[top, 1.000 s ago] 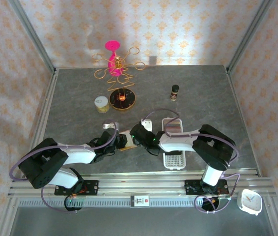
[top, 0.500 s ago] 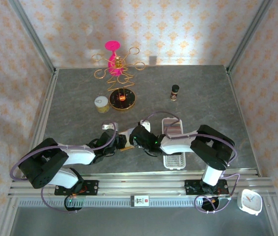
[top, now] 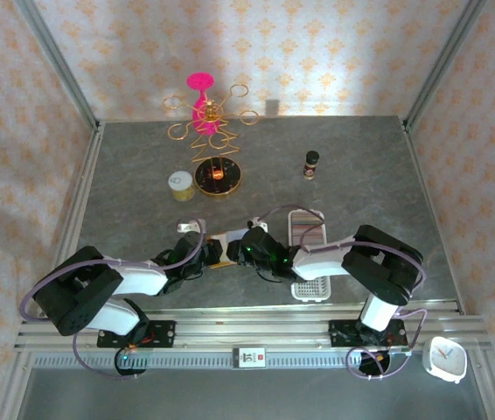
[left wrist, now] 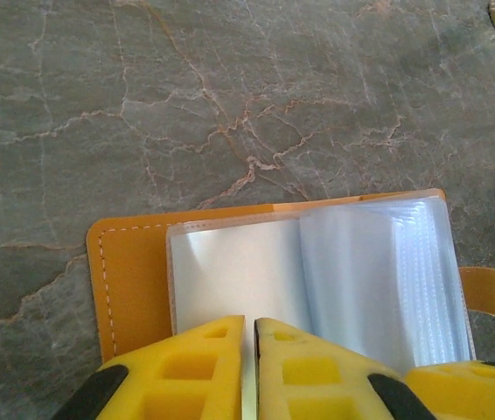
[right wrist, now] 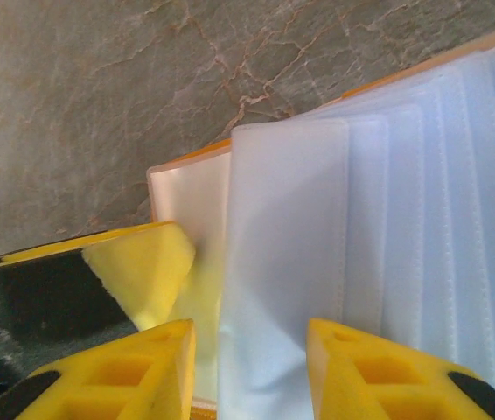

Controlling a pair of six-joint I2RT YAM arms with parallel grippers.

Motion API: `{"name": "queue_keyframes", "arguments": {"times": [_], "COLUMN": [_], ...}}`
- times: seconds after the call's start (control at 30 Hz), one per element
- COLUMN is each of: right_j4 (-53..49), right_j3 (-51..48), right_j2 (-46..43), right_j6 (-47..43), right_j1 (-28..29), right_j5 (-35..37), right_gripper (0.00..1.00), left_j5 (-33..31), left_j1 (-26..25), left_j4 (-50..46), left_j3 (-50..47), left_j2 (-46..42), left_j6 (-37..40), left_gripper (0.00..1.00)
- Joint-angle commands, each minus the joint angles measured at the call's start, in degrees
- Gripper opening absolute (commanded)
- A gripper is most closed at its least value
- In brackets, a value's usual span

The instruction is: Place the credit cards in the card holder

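From above, the open wallet (top: 225,240) lies on the table (top: 125,184) near its front middle, just left of the white tray (top: 309,255). The left gripper (top: 212,254) and right gripper (top: 241,250) meet over it. In the left wrist view the yellow fingers (left wrist: 204,359) are all but together, pinching the near edge of a clear sleeve (left wrist: 230,271) beside the orange cover (left wrist: 129,271). In the right wrist view the fingers (right wrist: 147,367) stand apart with a sleeve leaf lying between them, and the left gripper's finger is just beside.
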Motion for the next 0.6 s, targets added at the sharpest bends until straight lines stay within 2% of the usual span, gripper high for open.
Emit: {"name": "queue_keyframes", "arguments": {"times": [0.0,0.3,0.57], "right_j4": [4.4,5.6,-7.8], "right_j3": [-0.7,-0.1,1.6], "right_j2": [-2.3,-1.7,-5.4], "right_j6": [1.9,2.6,0.5], "right_j1": [0.1,0.1,0.1], "right_j5": [-1.4,-1.7,8.8], "right_gripper": [0.38,0.37,0.38], "left_j5": [0.3,1.7,2.4], "left_j1": [0.5,1.6,1.6], "left_j4": [1.7,5.9,5.3], "left_j3": [-1.4,-2.9,-2.7], "left_j2": [0.3,1.2,1.4], "left_j6": [-1.2,-2.7,-1.2], "left_gripper": [0.13,0.05,0.04]}}
